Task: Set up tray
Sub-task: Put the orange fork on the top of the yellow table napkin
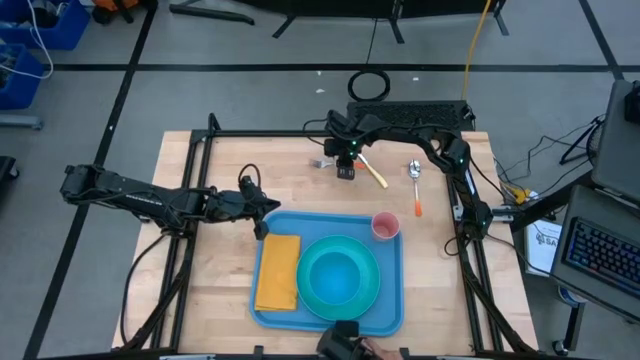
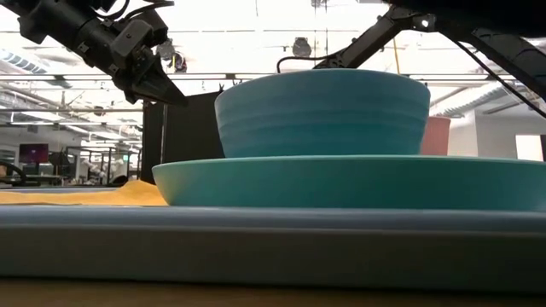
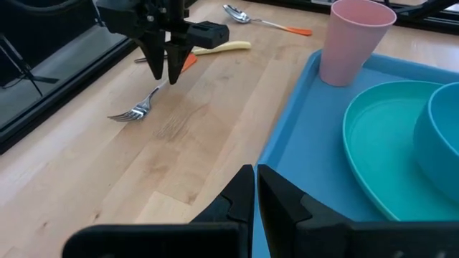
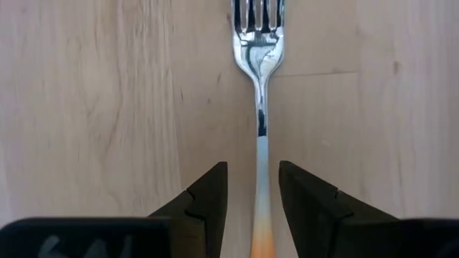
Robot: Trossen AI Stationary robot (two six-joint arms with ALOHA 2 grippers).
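Note:
The light-blue tray (image 1: 392, 292) lies at the table's near middle. It carries a yellow napkin (image 1: 277, 270), a turquoise plate (image 1: 372, 295) with a bowl (image 1: 335, 272) on it, and a pink cup (image 1: 385, 226). A fork (image 4: 258, 43) with an orange handle end lies flat on the wood beyond the tray. My right gripper (image 4: 252, 188) points down over it, open, one finger on each side of the handle with a gap on both sides. My left gripper (image 3: 255, 193) hovers shut above the tray's far-left corner and holds nothing.
A yellow-handled knife (image 1: 374, 172) and an orange-handled spoon (image 1: 415, 185) lie on the wood just right of the fork. A black frame rail (image 1: 330, 133) runs along the table's far edge. Bare wood lies left of the tray (image 1: 210, 270).

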